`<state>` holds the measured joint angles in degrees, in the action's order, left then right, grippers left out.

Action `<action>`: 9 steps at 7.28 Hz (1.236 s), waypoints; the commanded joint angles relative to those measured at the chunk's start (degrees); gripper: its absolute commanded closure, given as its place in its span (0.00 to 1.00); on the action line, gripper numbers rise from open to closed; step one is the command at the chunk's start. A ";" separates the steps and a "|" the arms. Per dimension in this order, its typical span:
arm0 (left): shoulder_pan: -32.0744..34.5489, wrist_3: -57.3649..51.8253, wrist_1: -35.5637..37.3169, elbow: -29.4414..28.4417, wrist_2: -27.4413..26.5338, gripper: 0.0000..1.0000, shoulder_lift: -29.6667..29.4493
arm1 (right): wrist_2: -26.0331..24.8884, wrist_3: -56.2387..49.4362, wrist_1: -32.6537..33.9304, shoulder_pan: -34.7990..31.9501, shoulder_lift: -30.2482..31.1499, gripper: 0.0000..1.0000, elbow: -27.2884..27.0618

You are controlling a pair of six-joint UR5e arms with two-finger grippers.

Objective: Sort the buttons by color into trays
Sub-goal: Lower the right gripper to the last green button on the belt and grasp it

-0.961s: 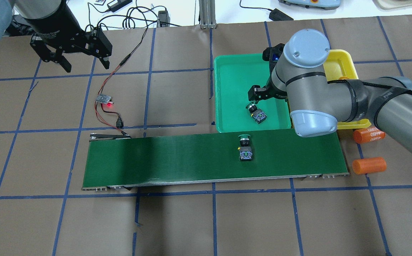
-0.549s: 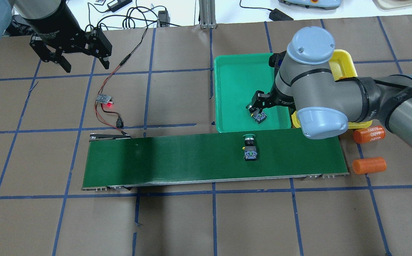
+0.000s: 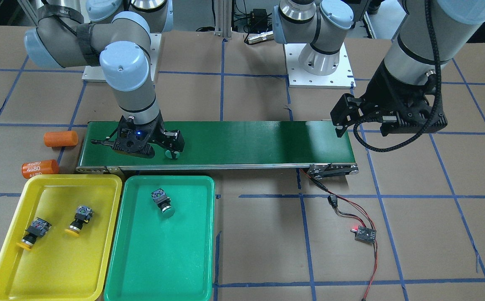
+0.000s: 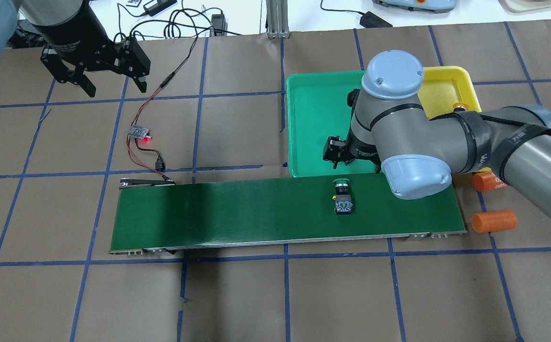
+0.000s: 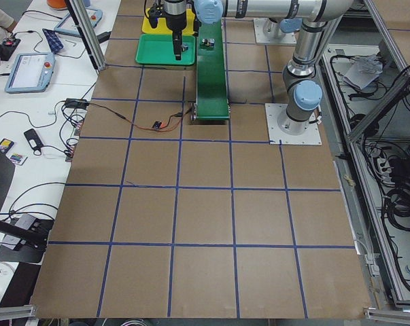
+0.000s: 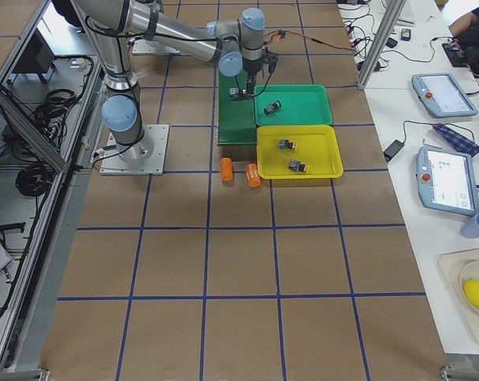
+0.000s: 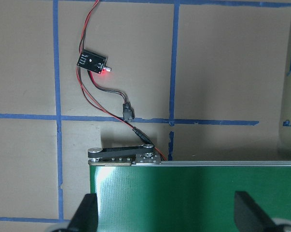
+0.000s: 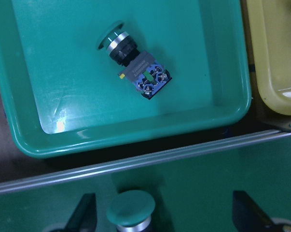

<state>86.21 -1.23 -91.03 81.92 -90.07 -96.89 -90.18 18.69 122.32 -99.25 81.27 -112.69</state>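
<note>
We have the right gripper (image 8: 168, 215) spread open and empty, hanging over the far edge of the conveyor belt (image 4: 232, 213), where it meets the green tray (image 4: 313, 95). The last green button (image 4: 343, 197) lies on the belt just on the robot's side of that gripper. Its long axis runs across the belt, with the cap toward the trays and the square body toward the robot. In the wrist view the cap sits between the two fingers, a little nearer one of them (the body runs out of frame). The fingers open along the belt, so we judge they would close across the button's narrow width.

The left gripper (image 4: 113, 88) is open too, empty and well apart near the belt's other end, so the right arm is plainly the nearer.

The belt is flat and bare around the button. The tray's rim lies just beyond the cap, but not in the fingers' line.

One green button (image 8: 135, 67) lies on its side in the green tray, and two yellow buttons (image 3: 37, 232) lie in the yellow tray (image 3: 58, 267).
</note>
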 commanded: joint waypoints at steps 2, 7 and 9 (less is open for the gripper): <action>0.01 0.00 0.07 0.00 -0.02 0.00 -0.14 | 0.18 -0.58 0.11 -0.25 -0.15 0.00 -4.12; 0.01 0.00 0.15 0.00 -0.02 0.00 -0.14 | -0.87 -0.32 -3.38 1.42 -0.59 0.60 -4.30; 0.01 0.00 0.15 0.00 -0.02 0.00 -0.05 | -1.13 0.30 -4.11 1.69 0.37 1.00 -3.68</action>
<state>86.26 -1.23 -90.88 81.96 -90.09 -97.00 -91.05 18.78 118.79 -97.87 80.99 -116.85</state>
